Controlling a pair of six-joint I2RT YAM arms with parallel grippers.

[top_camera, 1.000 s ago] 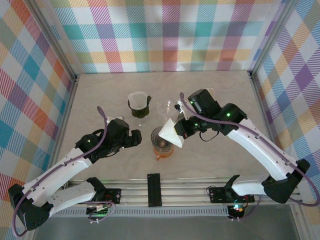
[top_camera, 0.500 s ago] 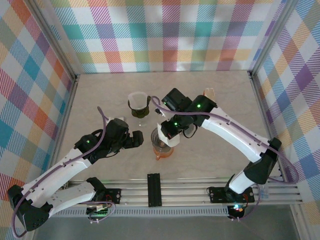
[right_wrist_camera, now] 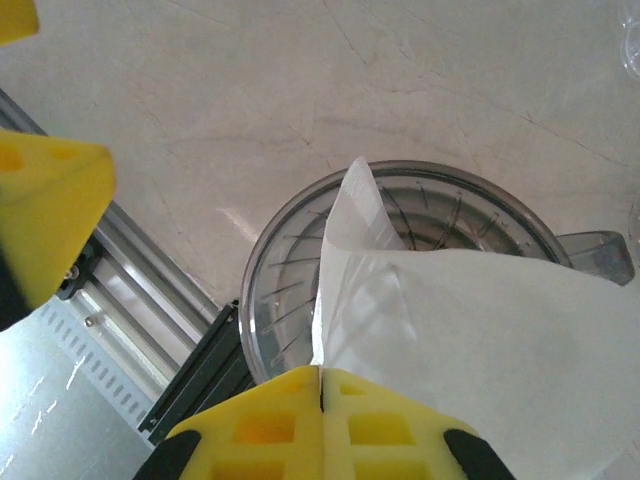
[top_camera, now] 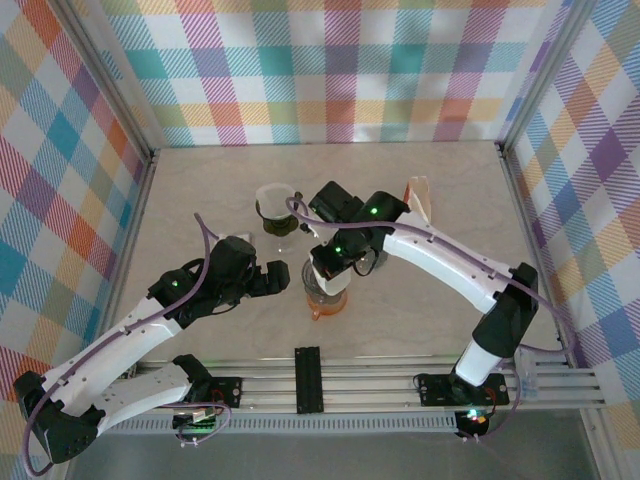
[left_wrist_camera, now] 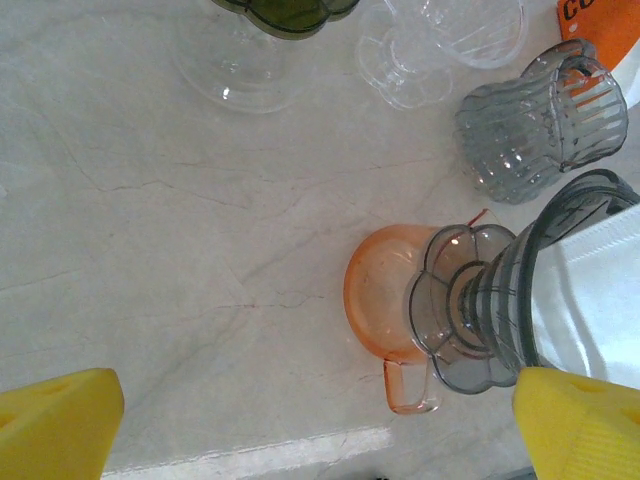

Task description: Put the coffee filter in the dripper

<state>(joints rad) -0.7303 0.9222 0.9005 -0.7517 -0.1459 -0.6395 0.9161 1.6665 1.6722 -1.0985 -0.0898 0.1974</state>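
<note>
Paper coffee filter (right_wrist_camera: 450,330) pinched in closed right gripper (right_wrist_camera: 320,385), over grey ribbed dripper (right_wrist_camera: 275,270) half hidden beneath it, filter's right edge cut off, left gripper (left_wrist_camera: 320,425) wide open and empty at dripper's nine o'clock, marble-look table (top_camera: 200,180), plaid walls (top_camera: 330,70).

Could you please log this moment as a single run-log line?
right pincer: shut on coffee filter | filter: over dripper mouth | left pincer: open

On the marble table (left_wrist_camera: 150,200) stand a green-topped glass stand (left_wrist_camera: 285,12), a clear glass funnel (left_wrist_camera: 440,40) and a grey ribbed cup (left_wrist_camera: 530,130).
</note>
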